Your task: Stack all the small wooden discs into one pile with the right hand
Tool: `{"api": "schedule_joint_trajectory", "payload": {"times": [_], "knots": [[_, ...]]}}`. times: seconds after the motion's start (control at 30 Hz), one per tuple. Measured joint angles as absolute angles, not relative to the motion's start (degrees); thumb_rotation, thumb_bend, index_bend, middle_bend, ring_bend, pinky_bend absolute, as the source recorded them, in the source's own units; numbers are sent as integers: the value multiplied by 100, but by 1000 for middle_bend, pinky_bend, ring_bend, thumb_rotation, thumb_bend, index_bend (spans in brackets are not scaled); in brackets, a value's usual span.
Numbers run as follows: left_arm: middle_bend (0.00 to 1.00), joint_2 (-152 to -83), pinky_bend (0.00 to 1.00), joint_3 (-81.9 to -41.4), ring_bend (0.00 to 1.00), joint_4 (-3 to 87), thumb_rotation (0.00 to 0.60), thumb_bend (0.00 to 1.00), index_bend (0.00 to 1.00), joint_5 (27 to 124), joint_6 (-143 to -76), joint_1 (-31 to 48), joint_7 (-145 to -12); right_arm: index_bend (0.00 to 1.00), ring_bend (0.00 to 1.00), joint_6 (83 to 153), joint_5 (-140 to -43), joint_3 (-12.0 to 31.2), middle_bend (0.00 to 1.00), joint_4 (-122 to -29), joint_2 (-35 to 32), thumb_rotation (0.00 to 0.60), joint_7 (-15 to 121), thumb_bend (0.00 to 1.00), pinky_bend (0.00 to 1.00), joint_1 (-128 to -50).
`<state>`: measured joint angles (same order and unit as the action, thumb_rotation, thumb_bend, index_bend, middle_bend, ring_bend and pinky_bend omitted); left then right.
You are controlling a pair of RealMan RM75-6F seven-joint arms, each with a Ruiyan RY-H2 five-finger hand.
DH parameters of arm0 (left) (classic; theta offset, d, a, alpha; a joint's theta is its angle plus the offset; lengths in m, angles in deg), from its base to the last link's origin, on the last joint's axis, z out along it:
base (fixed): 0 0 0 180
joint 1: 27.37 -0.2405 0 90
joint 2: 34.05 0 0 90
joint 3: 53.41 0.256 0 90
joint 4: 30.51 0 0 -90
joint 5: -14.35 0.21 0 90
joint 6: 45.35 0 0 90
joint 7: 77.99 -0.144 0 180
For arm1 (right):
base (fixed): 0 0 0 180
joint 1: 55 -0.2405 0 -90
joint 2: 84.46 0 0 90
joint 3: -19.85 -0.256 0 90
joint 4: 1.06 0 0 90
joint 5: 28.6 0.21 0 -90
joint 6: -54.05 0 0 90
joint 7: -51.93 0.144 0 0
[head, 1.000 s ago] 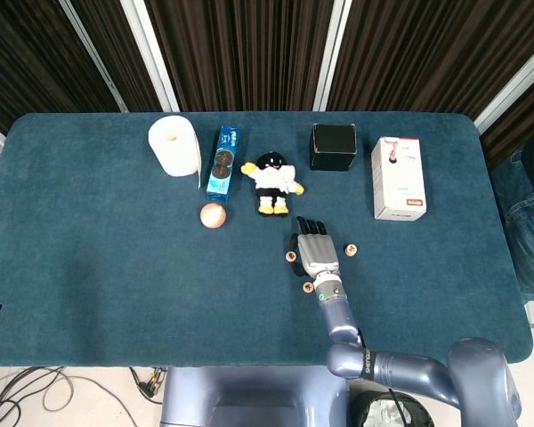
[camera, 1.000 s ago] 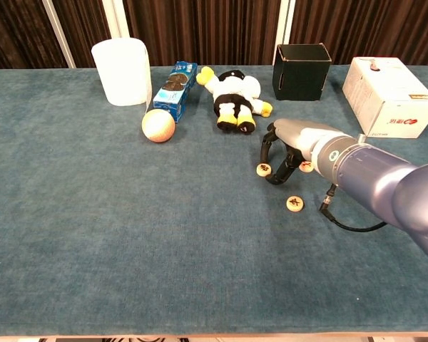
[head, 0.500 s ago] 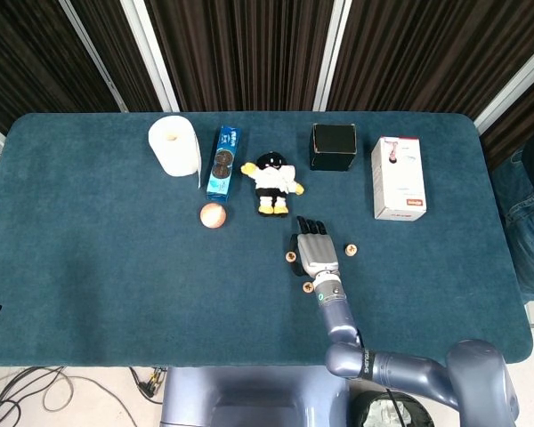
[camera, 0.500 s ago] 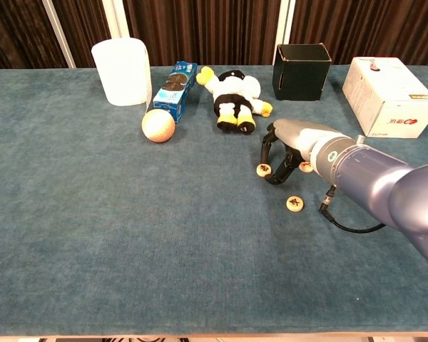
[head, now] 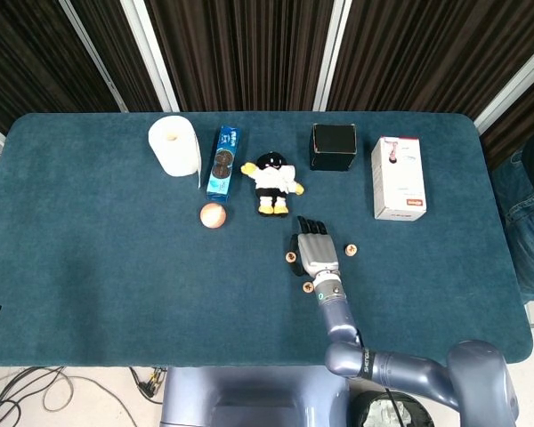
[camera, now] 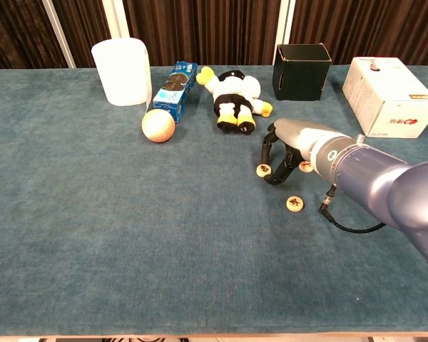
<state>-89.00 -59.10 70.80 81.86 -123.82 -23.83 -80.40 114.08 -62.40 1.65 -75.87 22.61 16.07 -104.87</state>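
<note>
Four small wooden discs lie apart on the blue table. One disc [head: 291, 257] [camera: 264, 169] lies at the left side of my right hand [head: 314, 249] [camera: 285, 152]. A second disc [head: 308, 287] [camera: 294, 203] sits nearer the front, beside the wrist. The third disc [head: 351, 249] [camera: 306, 166] lies on the hand's right side; a fourth lies under the palm, partly hidden in the chest view. The hand arches palm-down over the cloth, its fingers [camera: 274, 175] spread and pointing down next to the left disc. The left disc is between its thumb and fingertips. Only a fingertip of my left hand is in sight, at the left edge of the head view.
Along the back stand a white paper roll [head: 174, 145], a blue cookie pack [head: 222, 162], a plush toy [head: 271, 183], a black box [head: 333, 146] and a white carton [head: 398, 177]. A small ball [head: 213, 215] lies left of the discs.
</note>
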Motion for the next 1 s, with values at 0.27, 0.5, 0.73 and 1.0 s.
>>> {"api": "schedule_joint_trajectory", "payload": {"times": [0.27,0.5,0.73,1.0], "knots": [[0,-8901,4,-5912,0,7087,600,148,66,8187,-12405,-2390,-8040,524,0,11462,-6107,61,0,-8071,1765,600,1452,407,0,-10441],[0,-8908,4,-5907,0,7093,600,148,66,8187,-12417,-2393,-8065,524,0,11499,-5882,92,0,-8427,1290,600,1232,406,0,-10370],[0,-8913,4,-5903,0,7100,600,148,67,8184,-12420,-2392,-8083,524,0,11419,-5524,202,0,-8712,805,600,1087,406,0,-10302],[0,-8920,4,-5898,0,7104,600,148,67,8188,-12421,-2388,-8108,524,0,11330,-5380,304,0,-8734,631,600,1203,407,0,-10282]]}}
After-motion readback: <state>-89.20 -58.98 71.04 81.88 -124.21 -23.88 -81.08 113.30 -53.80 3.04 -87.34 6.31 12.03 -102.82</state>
